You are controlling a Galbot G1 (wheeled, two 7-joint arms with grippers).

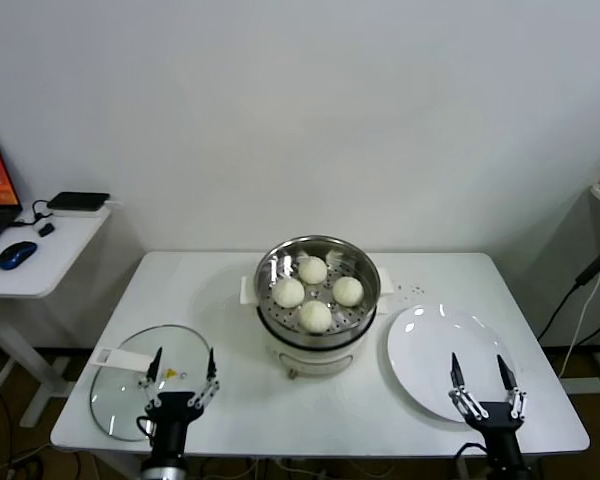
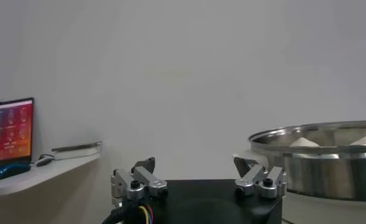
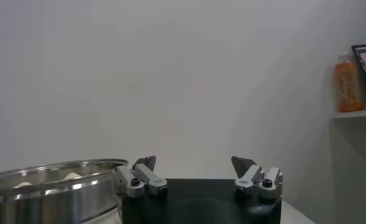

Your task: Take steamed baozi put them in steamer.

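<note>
**All four baozi already in the steamer, both arms idle**

Looks like the loading step is basically done imo. All four steamed baozi sit on the perforated tray inside the steamer, mid-table. The white plate to its right is bare.

Right gripper hovers over the plate's near edge, fingers spread wide, holding nothing. Left gripper is same deal, open and empty, over the glass lid. Buns are well apart from both.

Next move prob just needs the lid on, if anything.
</note>
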